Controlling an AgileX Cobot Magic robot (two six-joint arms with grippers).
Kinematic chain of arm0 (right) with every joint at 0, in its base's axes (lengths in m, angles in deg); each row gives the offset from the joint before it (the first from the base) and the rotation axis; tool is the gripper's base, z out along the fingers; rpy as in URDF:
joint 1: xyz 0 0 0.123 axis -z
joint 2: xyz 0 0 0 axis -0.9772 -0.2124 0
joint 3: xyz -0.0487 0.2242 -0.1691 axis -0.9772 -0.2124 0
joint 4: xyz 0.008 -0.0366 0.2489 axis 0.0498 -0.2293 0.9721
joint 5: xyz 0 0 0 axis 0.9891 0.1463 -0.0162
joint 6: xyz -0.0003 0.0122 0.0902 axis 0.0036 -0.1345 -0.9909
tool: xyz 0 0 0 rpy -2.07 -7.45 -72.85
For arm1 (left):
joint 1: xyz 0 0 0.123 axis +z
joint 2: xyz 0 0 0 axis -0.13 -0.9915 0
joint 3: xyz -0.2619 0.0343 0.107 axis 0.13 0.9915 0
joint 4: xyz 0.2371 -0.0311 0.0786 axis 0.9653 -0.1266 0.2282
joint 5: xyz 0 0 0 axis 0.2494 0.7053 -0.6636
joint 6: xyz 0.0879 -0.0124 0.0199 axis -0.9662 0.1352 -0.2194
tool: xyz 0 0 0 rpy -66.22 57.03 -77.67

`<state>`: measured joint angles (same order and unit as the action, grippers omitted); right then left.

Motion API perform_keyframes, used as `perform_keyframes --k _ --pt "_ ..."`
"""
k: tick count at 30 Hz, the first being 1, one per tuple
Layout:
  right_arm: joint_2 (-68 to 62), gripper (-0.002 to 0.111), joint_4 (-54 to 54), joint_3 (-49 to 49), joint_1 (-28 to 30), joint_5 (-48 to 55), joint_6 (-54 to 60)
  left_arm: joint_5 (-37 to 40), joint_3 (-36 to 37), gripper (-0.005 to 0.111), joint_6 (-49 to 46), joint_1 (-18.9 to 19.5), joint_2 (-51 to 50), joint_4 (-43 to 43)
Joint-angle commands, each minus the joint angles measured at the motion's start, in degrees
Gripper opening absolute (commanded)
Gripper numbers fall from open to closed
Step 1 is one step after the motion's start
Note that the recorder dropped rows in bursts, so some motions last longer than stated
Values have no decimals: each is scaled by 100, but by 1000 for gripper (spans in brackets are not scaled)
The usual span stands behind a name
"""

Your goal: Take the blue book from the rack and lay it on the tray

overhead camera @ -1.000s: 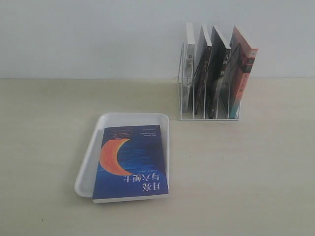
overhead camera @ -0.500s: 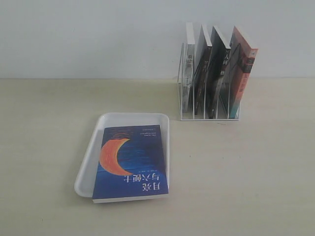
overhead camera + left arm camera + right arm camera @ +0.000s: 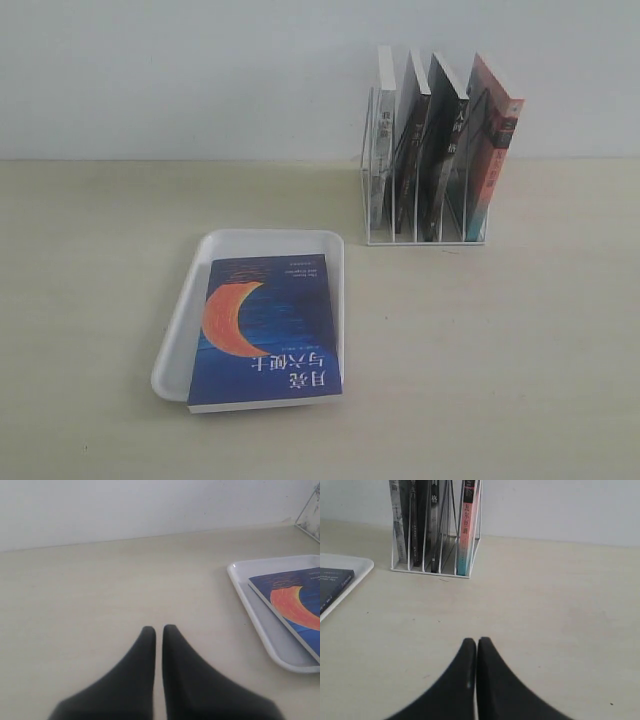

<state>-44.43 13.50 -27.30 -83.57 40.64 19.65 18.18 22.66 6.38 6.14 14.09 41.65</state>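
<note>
Here's the pale table (image 3: 500, 350) stretching wide under me, running back to a plain white wall (image 3: 200, 70). On the table the white tray (image 3: 262, 241) sits near the front, left of centre in the exterior view, lengthwise toward the wall. The rack (image 3: 425, 241), thin white wire, stands well apart from the tray, further back and to the right, close against the wall. Now the blue book (image 3: 268, 330): it lies flat in the tray, cover up, orange crescent moon showing, white title characters at its near end. It sits toward the tray's right side, so a bare strip of tray shows along the left and at the far end, and its near edge reaches out over the tray's front rim. In the rack four books stand upright, spines facing forward: a pale-spined book (image 3: 382, 130) on the left, two black-spined books (image 3: 410, 150) in the middle, and a red-and-teal-spined book (image 3: 495, 150) on the right, leaning a little. My left hand (image 3: 159, 630) hovers over bare table beside the tray, dark fingers drawn together to a sliver of a gap, holding nothing. My right hand (image 3: 476, 642) hangs over bare table in front of the rack, fingers pressed tight together, gripping nothing either.
</note>
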Motion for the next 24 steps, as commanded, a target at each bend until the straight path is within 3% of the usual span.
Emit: perform_keyframes --k 1,10,24 --pt "25 0 -25 4 32 44 -516 -89 -19 5 -22 11 18 -14" --pt "25 0 -502 4 205 44 -1111 -89 -19 5 -22 11 18 -14" --pt "25 0 -914 4 301 44 -1111 -89 -19 5 -22 11 18 -14"
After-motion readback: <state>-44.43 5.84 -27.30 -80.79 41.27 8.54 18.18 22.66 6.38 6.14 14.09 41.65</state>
